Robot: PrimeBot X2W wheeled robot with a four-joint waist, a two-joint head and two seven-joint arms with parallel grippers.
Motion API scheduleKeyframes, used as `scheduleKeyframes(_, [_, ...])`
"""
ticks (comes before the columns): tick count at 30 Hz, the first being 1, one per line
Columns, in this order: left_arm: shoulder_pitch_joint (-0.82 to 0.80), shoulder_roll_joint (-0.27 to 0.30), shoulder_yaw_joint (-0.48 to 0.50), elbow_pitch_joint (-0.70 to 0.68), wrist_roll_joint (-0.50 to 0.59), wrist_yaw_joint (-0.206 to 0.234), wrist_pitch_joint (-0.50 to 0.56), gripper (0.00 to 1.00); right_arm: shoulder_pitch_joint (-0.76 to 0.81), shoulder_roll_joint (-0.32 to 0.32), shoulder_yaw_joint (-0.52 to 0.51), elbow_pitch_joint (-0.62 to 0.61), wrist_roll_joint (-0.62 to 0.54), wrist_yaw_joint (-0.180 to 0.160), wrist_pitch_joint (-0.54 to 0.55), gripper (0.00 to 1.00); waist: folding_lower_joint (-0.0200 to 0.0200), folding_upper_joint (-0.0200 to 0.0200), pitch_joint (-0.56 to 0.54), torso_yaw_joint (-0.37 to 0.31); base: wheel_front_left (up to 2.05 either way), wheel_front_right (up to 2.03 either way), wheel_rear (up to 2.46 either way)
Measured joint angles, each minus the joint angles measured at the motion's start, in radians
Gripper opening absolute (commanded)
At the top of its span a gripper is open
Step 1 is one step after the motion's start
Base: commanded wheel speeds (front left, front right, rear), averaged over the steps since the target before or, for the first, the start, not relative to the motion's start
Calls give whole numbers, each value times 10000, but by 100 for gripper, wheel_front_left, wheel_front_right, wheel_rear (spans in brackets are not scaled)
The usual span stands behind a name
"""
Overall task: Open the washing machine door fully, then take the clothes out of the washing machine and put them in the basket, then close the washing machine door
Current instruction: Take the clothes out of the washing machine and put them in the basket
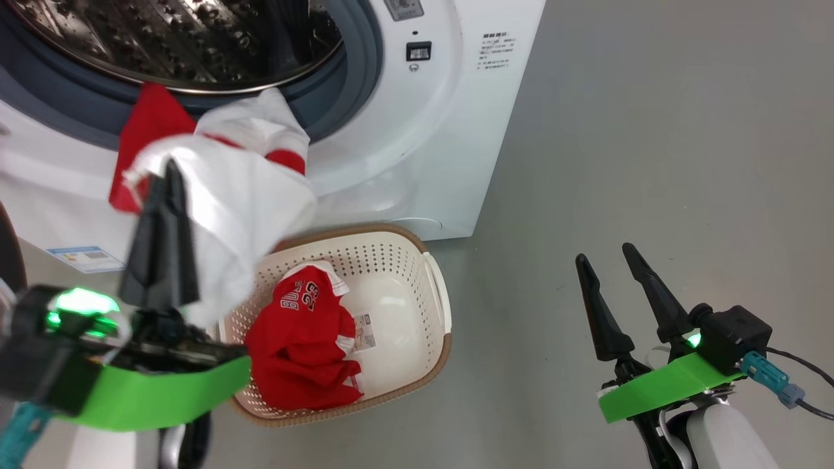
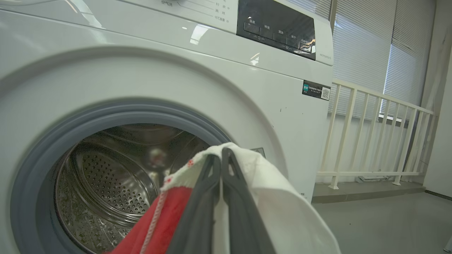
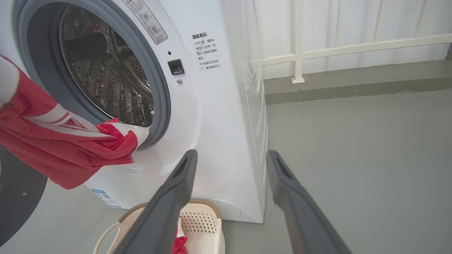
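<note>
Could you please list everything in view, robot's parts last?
washing machine: one, white, behind the basket
washing machine door: one, black, swung open beside it
held garment: one, red-white, draped from the drum
second garment: one, red, in the basket
basket: one, cream, on the floor
railing: one, white, beyond the machine
floor: one, grey, underneath
left gripper: one, black, jaws shut on held garment
right gripper: one, black, jaws open, above the floor

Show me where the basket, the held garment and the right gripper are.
basket [image 1: 384, 257]: head view, perforated far wall.
held garment [image 1: 247, 189]: head view, white cloth hanging below the drum.
right gripper [image 1: 603, 252]: head view, midway between its two open fingertips.
</note>
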Motion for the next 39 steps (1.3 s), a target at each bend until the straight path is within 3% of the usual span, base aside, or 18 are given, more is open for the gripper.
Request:
scheduleKeyframes(15, [9,201,-685,4755,-625,0,6,0,-99,128,86,-77,2,0,0,100,0,0,788,-296,0,0,0])
scheduleKeyframes(39, [-3298,1127,-3239,10663,-1455,0,15,0,-1351,318,337,-472,36,0,-2,100,0,0,3185,-931,0,0,0])
